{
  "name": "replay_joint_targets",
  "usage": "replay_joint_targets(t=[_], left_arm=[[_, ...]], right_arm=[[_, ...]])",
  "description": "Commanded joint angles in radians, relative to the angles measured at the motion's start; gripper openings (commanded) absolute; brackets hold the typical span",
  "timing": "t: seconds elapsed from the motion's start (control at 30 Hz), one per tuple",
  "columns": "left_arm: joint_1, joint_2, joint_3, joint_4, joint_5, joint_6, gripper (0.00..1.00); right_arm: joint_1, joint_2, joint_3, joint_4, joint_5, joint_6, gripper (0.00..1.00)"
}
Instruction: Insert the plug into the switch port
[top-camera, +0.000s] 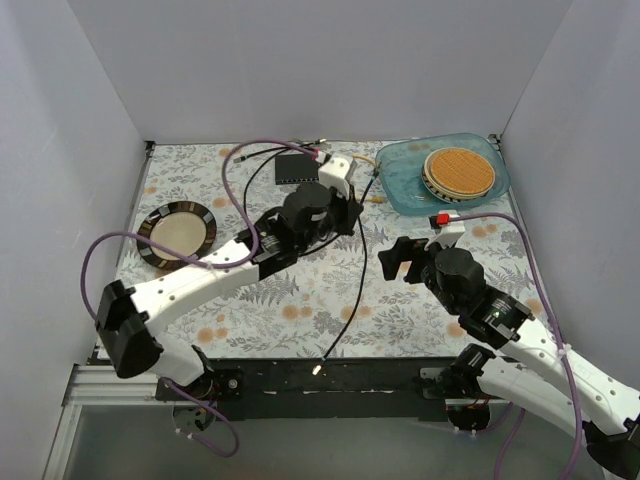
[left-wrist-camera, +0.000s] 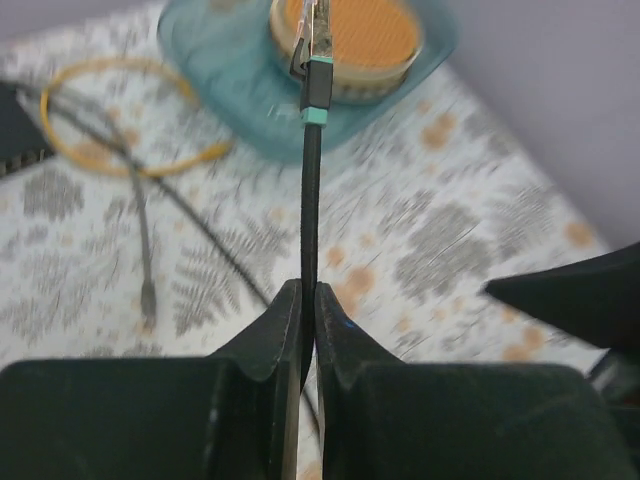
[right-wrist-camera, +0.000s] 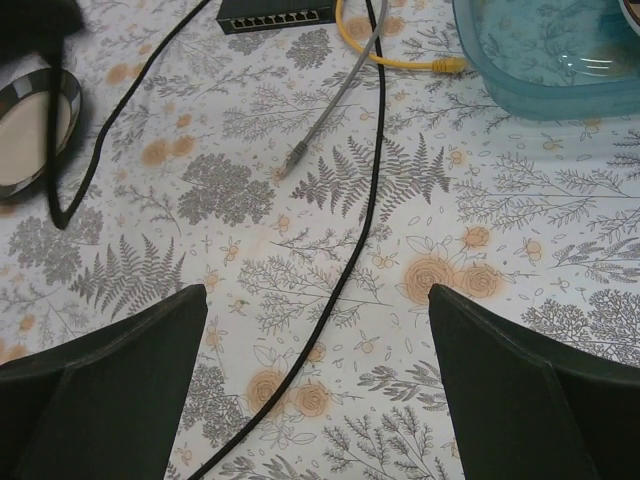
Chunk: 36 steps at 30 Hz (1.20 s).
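Note:
My left gripper (left-wrist-camera: 308, 295) is shut on a thin black cable (left-wrist-camera: 310, 200), gripped a little way behind its end. The cable stands out straight ahead of the jaws and ends in the plug (left-wrist-camera: 318, 85), which has a teal band. In the top view this gripper (top-camera: 352, 207) hangs right of the switch (top-camera: 297, 167), a flat black box at the back of the table. The switch port row (right-wrist-camera: 275, 19) faces the near side. My right gripper (right-wrist-camera: 318, 300) is open over the flowered cloth, with only the slack black cable (right-wrist-camera: 365, 200) lying below it.
A teal tray (top-camera: 400, 185) holding a round wicker disc (top-camera: 460, 172) sits at the back right. A dark plate (top-camera: 177, 232) lies on the left. A yellow cable (right-wrist-camera: 400, 58) and a grey cable (right-wrist-camera: 330, 100) lie loose near the switch.

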Motion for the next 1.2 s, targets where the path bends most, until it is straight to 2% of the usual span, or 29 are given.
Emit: replay_joint_targets(t=[0.0,0.23,0.43,0.63,0.77,0.9,1.07,1.17], left_arm=[[-0.007,-0.134,0.157,0.059,0.122,0.039,0.00],[-0.007,-0.227,0.237,0.265,0.292,0.003,0.00],[-0.007,-0.293,0.226,0.383,0.379,-0.088,0.00],[-0.007,-0.329,0.064,0.468,0.386,-0.207,0.00],[-0.007,-0.362,-0.162,0.558,0.430,-0.281,0.00],[-0.007,-0.408,-0.333,0.655,0.427,-0.341,0.00],[-0.007,-0.447,-0.425,0.661,0.390,-0.338,0.00],[-0.006,-0.465,-0.448,0.652,0.370,-0.330,0.00]], right_arm=[[-0.004,-0.046,0.014,0.069,-0.031,-0.025,0.99],[-0.002,-0.144,0.020,0.102,-0.057,-0.097,0.98],[-0.004,-0.216,0.027,0.165,-0.143,-0.153,0.98],[-0.004,-0.242,0.033,0.288,-0.194,-0.140,0.98],[-0.004,-0.201,0.053,0.343,-0.191,-0.144,0.98],[-0.004,-0.135,0.070,0.424,-0.288,-0.152,0.98],[-0.004,-0.055,0.061,0.542,-0.355,-0.140,0.98],[-0.008,-0.015,0.050,0.582,-0.372,-0.130,0.93]])
